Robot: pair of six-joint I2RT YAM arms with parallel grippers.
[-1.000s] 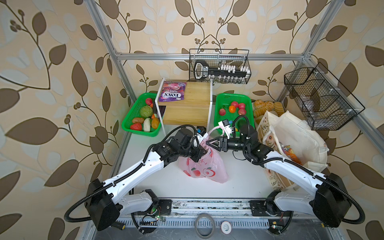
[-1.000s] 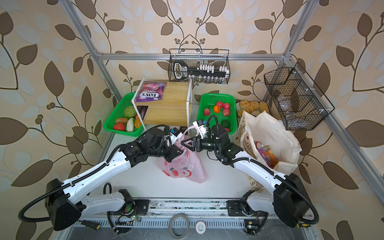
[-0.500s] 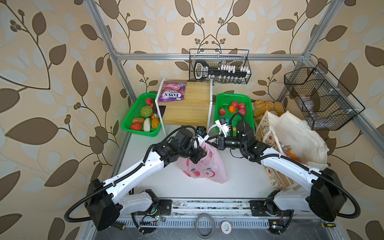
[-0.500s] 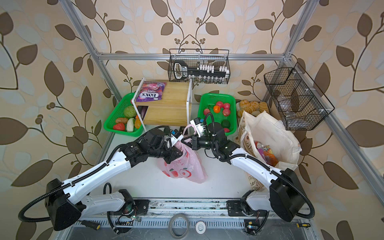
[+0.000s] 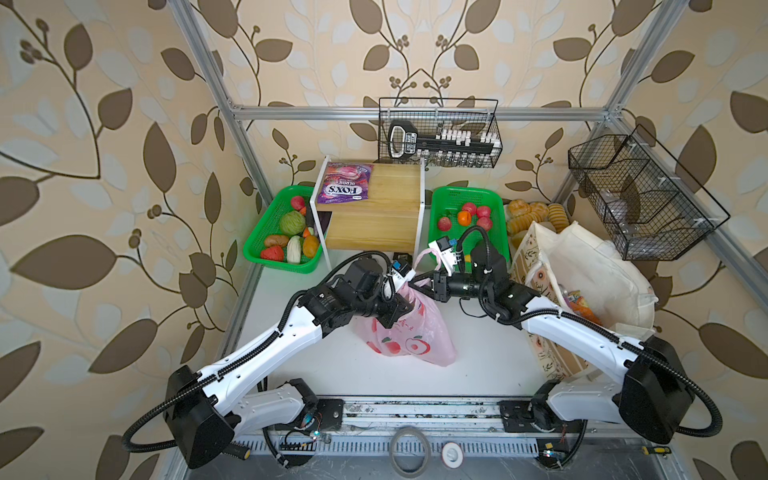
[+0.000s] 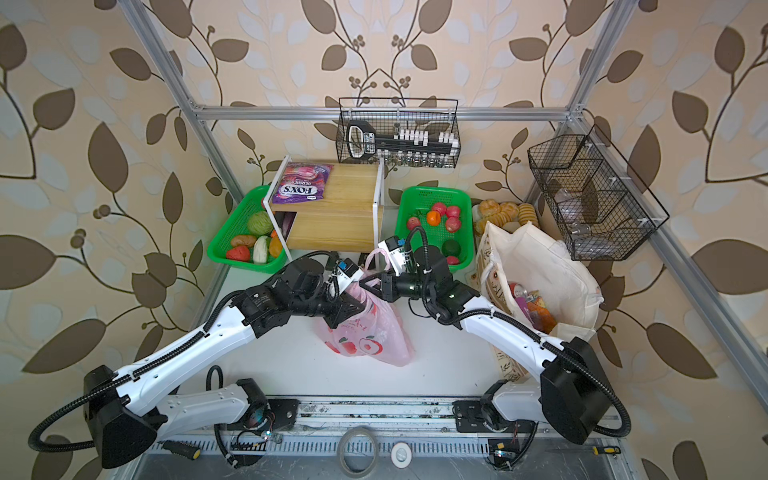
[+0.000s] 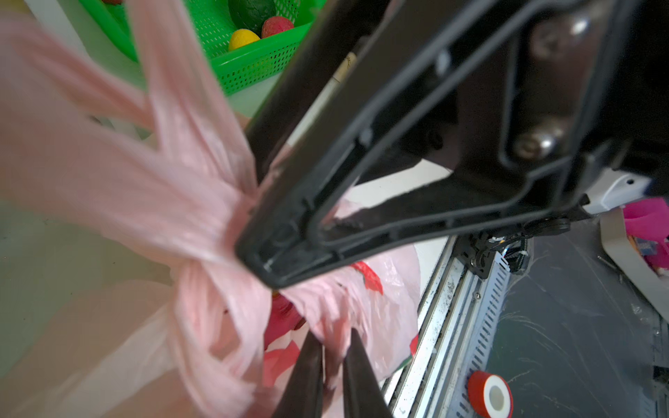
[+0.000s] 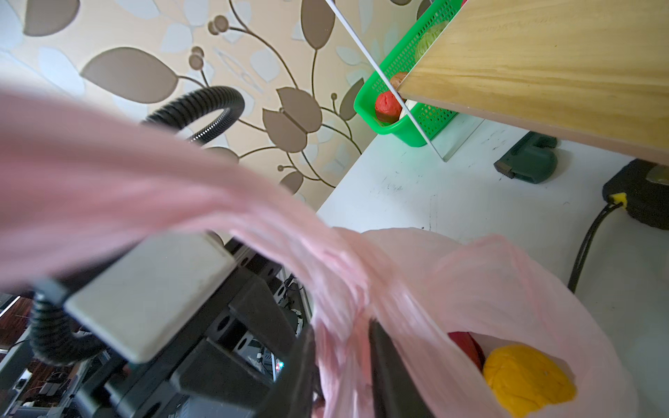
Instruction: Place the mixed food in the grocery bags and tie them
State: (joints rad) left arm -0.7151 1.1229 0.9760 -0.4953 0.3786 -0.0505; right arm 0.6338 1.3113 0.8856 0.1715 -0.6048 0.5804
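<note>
Left gripper (image 7: 331,347): jaws pinched tight on a gathered strand of the pink bag (image 5: 409,340), just above its mouth. The bag body sits mid-table (image 5: 490,357), unmoved over the last second, with a yellow fruit (image 8: 528,376) visible inside.

Right gripper (image 5: 420,283): a second ago it was already in at the bag's neck. Now it is still there, its tip just beside the left one. Its jaws straddle a handle strand; whether they are clamped, cannot tell.

The handles look crossed at the neck. Judgement: a knot is forming but is not cinched.

Canvas tote (image 5: 590,266): far right, mouth open.
</note>
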